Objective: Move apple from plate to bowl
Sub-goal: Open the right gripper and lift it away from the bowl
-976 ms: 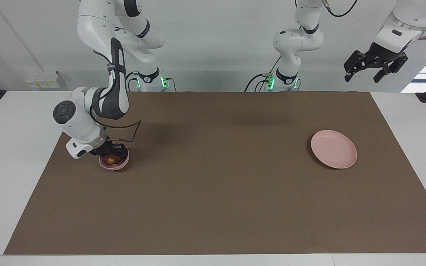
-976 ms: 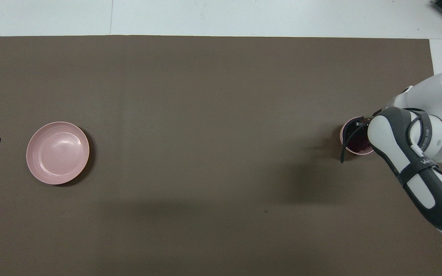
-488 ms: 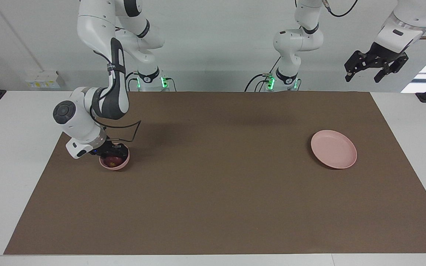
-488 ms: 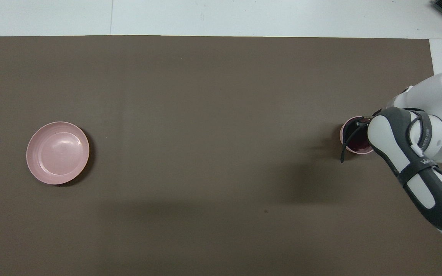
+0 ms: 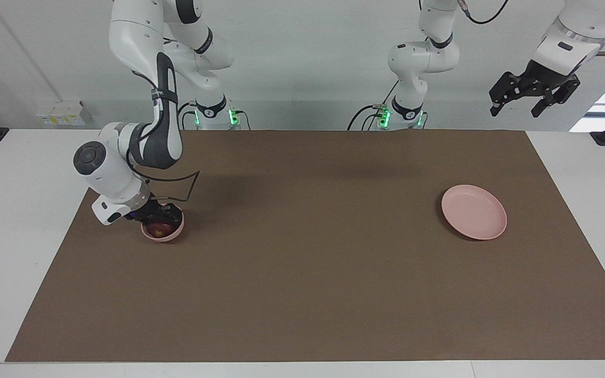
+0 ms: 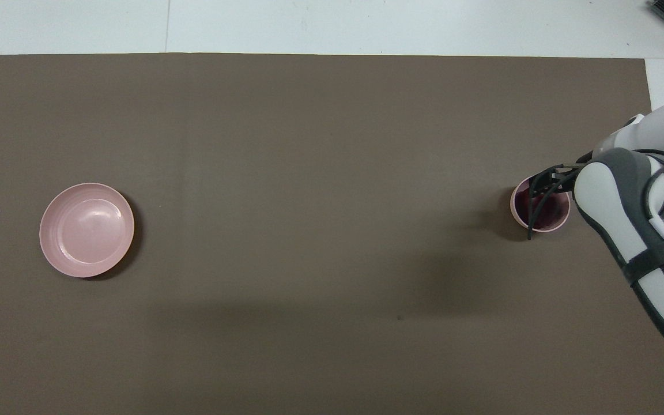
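Dark red with a small yellowish patch, the apple (image 5: 159, 229) now sits inside the small pink bowl (image 5: 168, 236) at the right arm's end of the bench (image 5: 302, 294), so you can judge the placing as done. Expect it to handle as a firm, fairly light, smooth-skinned ball that rolls readily (the bowl's deep wall keeps it in); if you ever need it again, take it across its widest part from above, since a pinch off centre would likely squirt it sideways. Your right end effector (image 5: 162, 215) hangs low over the bowl's rim on the robots' side, and I cannot tell from these views how far its fingers stand apart, though it no longer seems to carry the fruit. Against half a second ago, the right arm has lifted and drawn back a little, uncovering more of the bowl from above. The left end effector (image 5: 534, 100) waits high and open, holding nothing, past the empty pink plate (image 5: 473, 211).
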### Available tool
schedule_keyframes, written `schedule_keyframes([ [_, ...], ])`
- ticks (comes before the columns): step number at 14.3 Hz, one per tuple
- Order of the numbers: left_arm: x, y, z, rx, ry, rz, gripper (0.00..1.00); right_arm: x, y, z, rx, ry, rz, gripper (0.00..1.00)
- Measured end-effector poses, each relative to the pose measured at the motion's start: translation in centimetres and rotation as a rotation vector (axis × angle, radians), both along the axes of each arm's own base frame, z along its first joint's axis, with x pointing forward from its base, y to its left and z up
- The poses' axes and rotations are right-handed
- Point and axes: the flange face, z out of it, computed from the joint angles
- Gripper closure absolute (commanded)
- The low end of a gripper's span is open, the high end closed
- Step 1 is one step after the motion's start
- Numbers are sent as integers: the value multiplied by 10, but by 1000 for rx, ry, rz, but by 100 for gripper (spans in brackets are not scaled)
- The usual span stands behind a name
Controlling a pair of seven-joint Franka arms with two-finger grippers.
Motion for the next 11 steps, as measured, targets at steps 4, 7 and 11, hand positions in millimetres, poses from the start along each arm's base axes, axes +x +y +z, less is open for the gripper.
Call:
schedule_keyframes([
  [4,0,0,0,0,0,0,0,-14,0,61,-31,-31,3,0],
  [7,0,0,0,0,0,0,0,-29,6,112,-65,-39,-6,0],
  [11,0,0,0,0,0,0,0,-50,8,199,-61,-31,-12,0],
])
